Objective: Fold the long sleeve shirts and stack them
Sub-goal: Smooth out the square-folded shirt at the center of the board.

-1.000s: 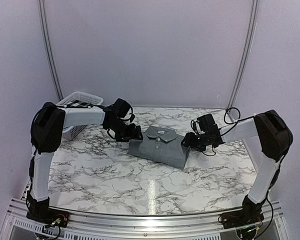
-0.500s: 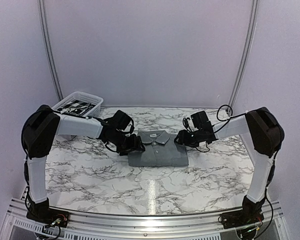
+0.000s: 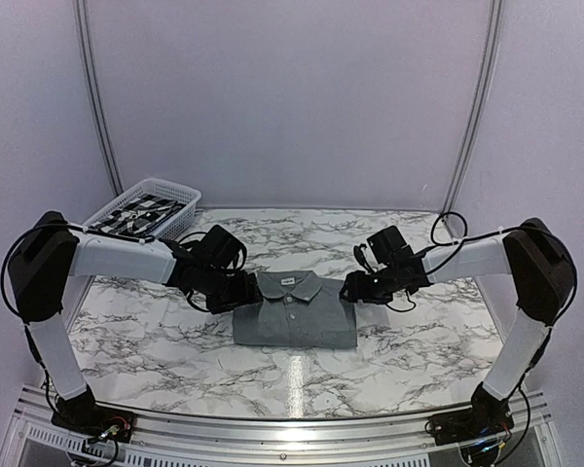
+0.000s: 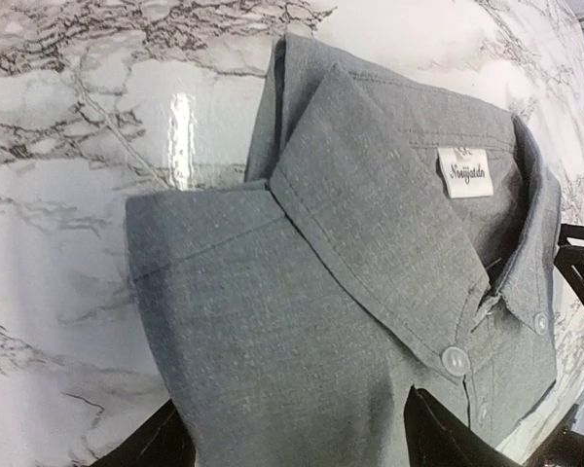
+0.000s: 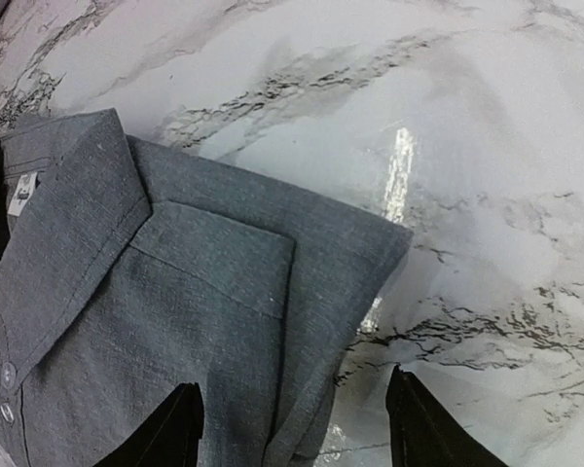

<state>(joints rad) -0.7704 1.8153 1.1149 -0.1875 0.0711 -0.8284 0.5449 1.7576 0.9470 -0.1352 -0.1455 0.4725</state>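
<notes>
Your grey shirt [image 3: 294,313] lies folded in the middle of the counter [image 3: 165,341], collar toward the far wall. The left gripper [image 3: 241,295] is at its left edge and the right gripper [image 3: 352,289] at its right (both spread, clamping nothing). Only your wrist views show a folded corner between each pair of fingers. Only the top view shows more than an edge of the basket [image 3: 141,208].

White arms [image 3: 117,257], black joints [image 3: 539,265], looping cables [image 3: 449,225]
</notes>
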